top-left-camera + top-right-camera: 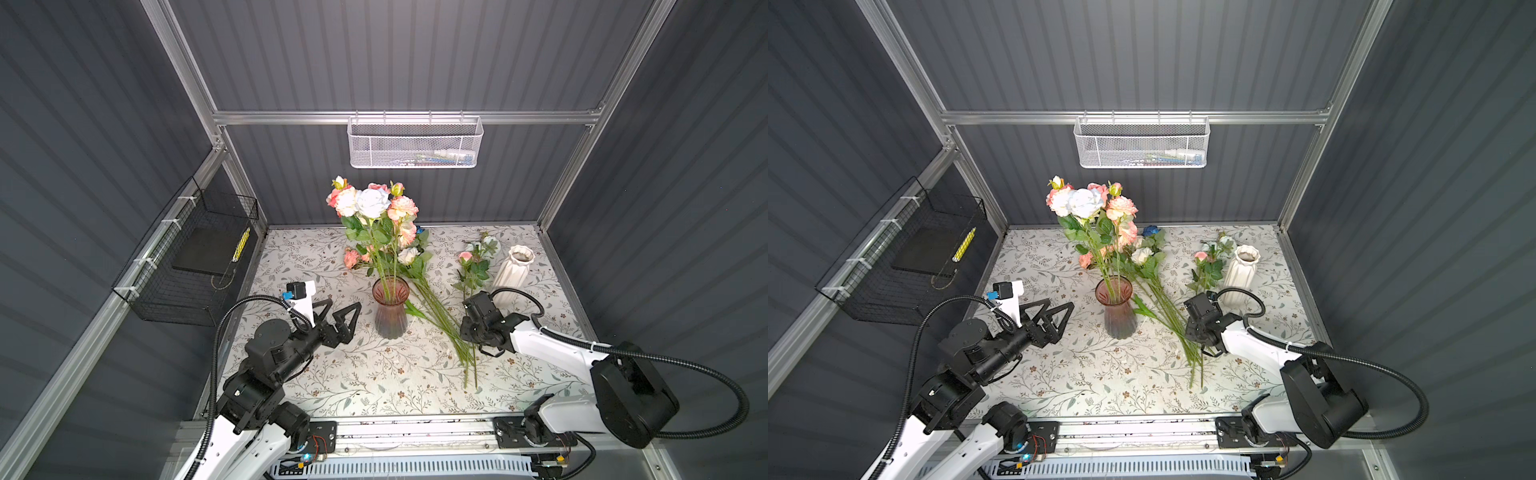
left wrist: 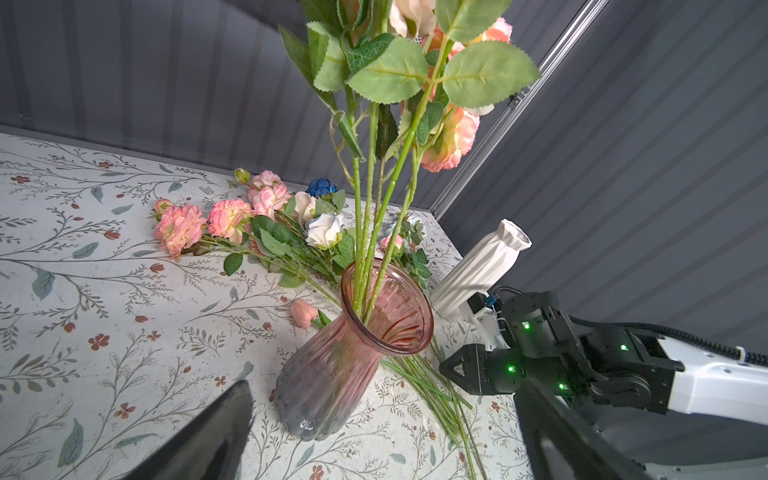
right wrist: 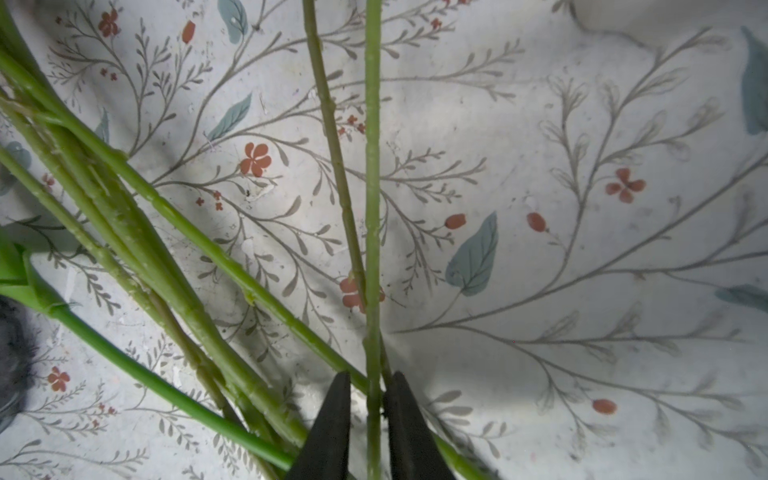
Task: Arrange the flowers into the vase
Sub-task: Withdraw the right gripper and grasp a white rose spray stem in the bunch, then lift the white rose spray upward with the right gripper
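Some flowers (image 1: 374,203) were in the vase (image 1: 390,316), more lay mid-bench (image 1: 353,374); right gripper (image 3: 368,376) hugged one stem (image 3: 372,208), grip unclear; left gripper (image 1: 344,302) gaped empty.

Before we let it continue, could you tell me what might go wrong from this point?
The right gripper straddles one stem where a thinner stem and others cross it, so neighbours may lift too. The pink vase looks top-heavy with tall flowers, and the open left gripper is not steadying it; a bump could tip it.
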